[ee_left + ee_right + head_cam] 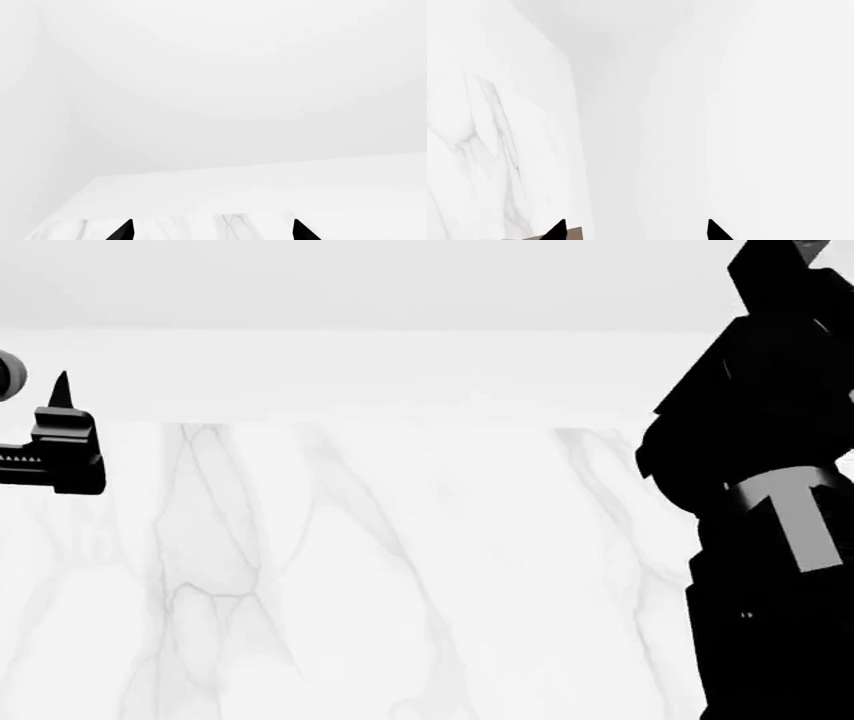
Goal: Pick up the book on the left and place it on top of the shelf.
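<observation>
A white marble table with grey veining fills most of the head view, its far edge meeting a plain white wall. At the right of that view the robot's black right arm rises over the table, with a grey band around it; its gripper is out of that frame. At the far left edge the left gripper pokes in, one pointed black fingertip standing up.

In the left wrist view the left gripper shows two black fingertips set wide apart with nothing between them, the marble edge beyond. The right gripper is likewise spread wide and empty; a small brown wooden corner, possibly the shelf, lies by one tip. The book appears in no view.
</observation>
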Available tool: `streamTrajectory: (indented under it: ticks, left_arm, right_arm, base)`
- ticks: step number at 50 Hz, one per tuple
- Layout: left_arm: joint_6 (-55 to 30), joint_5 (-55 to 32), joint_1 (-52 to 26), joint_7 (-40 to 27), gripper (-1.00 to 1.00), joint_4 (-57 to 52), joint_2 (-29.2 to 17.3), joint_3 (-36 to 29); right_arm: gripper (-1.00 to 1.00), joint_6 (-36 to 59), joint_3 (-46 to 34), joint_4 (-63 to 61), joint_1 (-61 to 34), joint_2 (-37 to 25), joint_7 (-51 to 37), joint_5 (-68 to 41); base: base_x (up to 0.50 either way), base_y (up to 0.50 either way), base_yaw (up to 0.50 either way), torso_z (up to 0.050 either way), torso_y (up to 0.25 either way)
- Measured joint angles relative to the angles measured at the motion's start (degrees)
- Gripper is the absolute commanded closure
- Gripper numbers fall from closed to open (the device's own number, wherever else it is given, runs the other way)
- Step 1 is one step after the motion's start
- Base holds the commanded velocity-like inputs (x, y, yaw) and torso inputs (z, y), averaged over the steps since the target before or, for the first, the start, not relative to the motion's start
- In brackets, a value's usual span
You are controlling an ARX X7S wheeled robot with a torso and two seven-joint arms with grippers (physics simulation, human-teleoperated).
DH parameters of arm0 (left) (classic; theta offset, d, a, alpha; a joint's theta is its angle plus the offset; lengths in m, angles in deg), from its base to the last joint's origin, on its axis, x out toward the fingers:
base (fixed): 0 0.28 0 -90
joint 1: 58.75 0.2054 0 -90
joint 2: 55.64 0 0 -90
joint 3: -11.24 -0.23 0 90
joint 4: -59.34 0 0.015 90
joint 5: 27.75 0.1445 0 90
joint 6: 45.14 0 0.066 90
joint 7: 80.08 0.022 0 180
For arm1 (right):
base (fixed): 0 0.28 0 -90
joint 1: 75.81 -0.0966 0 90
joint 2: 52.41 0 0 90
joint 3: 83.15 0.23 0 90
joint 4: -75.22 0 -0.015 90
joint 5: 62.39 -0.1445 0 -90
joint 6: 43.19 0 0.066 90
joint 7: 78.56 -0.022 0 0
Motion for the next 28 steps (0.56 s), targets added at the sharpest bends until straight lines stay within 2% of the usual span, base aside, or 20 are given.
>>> streamTrajectory:
  ticks: [8,11,18,24,28]
  left_arm:
    - [0.09,-0.11,0.06,-0.12,-1.00,-0.04,-0.04,-0.05]
    - [0.15,-0.16,0.08,-0.16,-1.00,-0.01,-0.04,-0.05]
    - [0.35,-0.24,0.07,-0.27,-1.00,-0.03,-0.02,-0.11]
    - [0.83,-0.24,0.16,-0.34,-1.00,0.14,0.01,-0.18]
    - [1.04,-0.29,0.24,-0.39,-1.00,0.12,0.01,-0.21]
  right_arm:
    - [-1.00,-3.45,-0.84,-0.60,-0.57,1.24,-0.02,-0.42]
    - [-1.00,-2.72,0.65,-6.09,0.52,-0.34,-1.26,-1.61]
    - [-1.00,1.14,11.47,-29.71,8.57,-7.39,-5.68,-9.19]
    - [-1.00,1.25,25.34,-53.83,22.49,-12.91,-9.50,-19.89]
    - [-1.00,0.71,32.24,-65.65,30.46,-15.28,-11.10,-25.76]
  base:
    - [0.00,0.00,0.00,0.000,0.000]
    - [0.00,0.00,0.00,0.000,0.000]
    - [0.00,0.00,0.00,0.000,0.000]
    - [0.00,0.00,0.00,0.000,0.000]
    - [0.00,0.00,0.00,0.000,0.000]
